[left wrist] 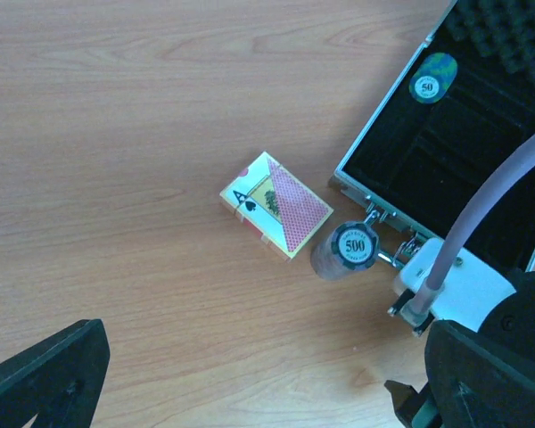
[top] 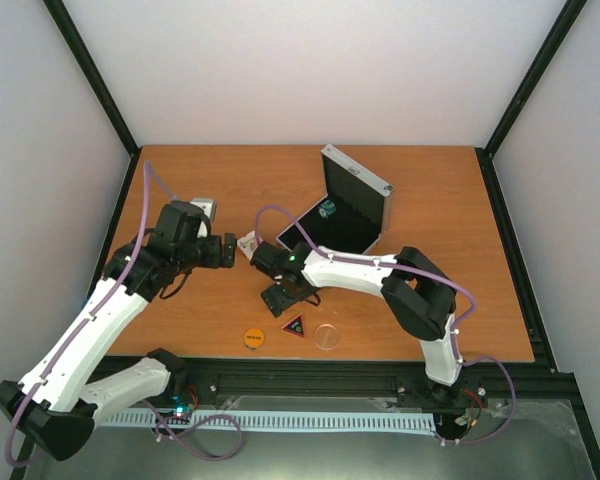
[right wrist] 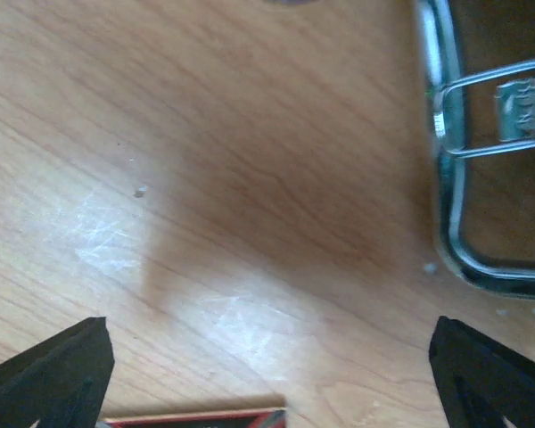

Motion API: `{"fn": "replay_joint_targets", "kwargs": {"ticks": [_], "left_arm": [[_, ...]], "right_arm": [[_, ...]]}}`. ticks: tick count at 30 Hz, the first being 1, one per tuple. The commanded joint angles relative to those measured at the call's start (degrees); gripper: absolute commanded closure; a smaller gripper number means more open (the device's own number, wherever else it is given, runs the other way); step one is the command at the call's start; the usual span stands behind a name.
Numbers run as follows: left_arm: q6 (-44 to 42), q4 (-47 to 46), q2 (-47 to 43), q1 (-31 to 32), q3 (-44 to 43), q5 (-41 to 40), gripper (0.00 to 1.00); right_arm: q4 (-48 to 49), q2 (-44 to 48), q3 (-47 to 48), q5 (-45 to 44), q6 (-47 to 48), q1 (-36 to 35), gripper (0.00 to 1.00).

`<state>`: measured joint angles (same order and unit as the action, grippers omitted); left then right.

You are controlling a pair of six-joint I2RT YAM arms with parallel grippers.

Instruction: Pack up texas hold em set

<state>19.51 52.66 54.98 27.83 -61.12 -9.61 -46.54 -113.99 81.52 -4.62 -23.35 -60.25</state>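
The right gripper [right wrist: 267, 357] hangs with jaws spread wide, holding nothing, the left gripper [left wrist: 263, 357] likewise. The pink-white card pack [left wrist: 276, 203] lies flat beside the black-lined silver aluminium case [left wrist: 446, 152]; best centre over it, pinching its narrow sides.

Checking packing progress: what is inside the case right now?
One stack of blue-green 50 chips lies on the black lining of the case; no other piece shows. The corner behind the right arm is covered.

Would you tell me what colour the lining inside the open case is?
The case lining is black, clearest in the left wrist view.
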Motion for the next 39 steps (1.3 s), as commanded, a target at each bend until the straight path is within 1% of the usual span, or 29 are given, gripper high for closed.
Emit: {"fn": "replay_joint_targets", "kwargs": {"ticks": [1, 7, 10, 15, 22, 25, 29, 34, 39], "left_arm": [[0.65, -0.82, 1.71, -0.31, -4.26, 0.76, 0.00], [1.02, -1.57, 3.17, -0.33, -4.84, 0.01, 0.00], [1.29, -0.72, 4.19, -0.33, -7.13, -0.37, 0.00], [1.73, 0.17, 5.58, -0.41, -11.01, -2.36, 0.00], [4.47, 1.11, 4.53, -0.59, -12.36, -7.16, 0.00], [4.88, 1.12, 3.84, -0.59, -12.53, -7.95, 0.00], [4.73, 1.53, 3.60, -0.59, -12.49, -8.36, 0.00], [4.76, 1.60, 3.23, -0.59, -12.00, -8.24, 0.00], [4.23, 1.83, 3.48, -0.59, -11.92, -7.67, 0.00]], "right_arm": [[-1.09, 4.51, 1.75, -2.84, -0.15, 1.38, 0.00], [-2.80, 6.40, 4.29, -2.96, 0.98, 2.87, 0.00], [-4.22, 6.86, 6.48, -3.70, 1.50, 4.24, 0.00], [-3.19, 9.02, 7.70, -0.31, 1.65, 8.37, 0.00], [-6.60, 2.09, 17.66, 2.79, 6.06, 8.66, 0.02], [-7.61, -1.07, 21.60, 3.57, 6.37, 8.66, 0.02], [-10.84, -5.96, 26.97, 5.50, 6.69, 8.66, 0.06], [-11.10, -8.70, 29.42, 7.35, 6.89, 8.66, 0.10], [-10.75, -9.87, 30.28, 8.31, 6.81, 8.66, 0.10]]}}
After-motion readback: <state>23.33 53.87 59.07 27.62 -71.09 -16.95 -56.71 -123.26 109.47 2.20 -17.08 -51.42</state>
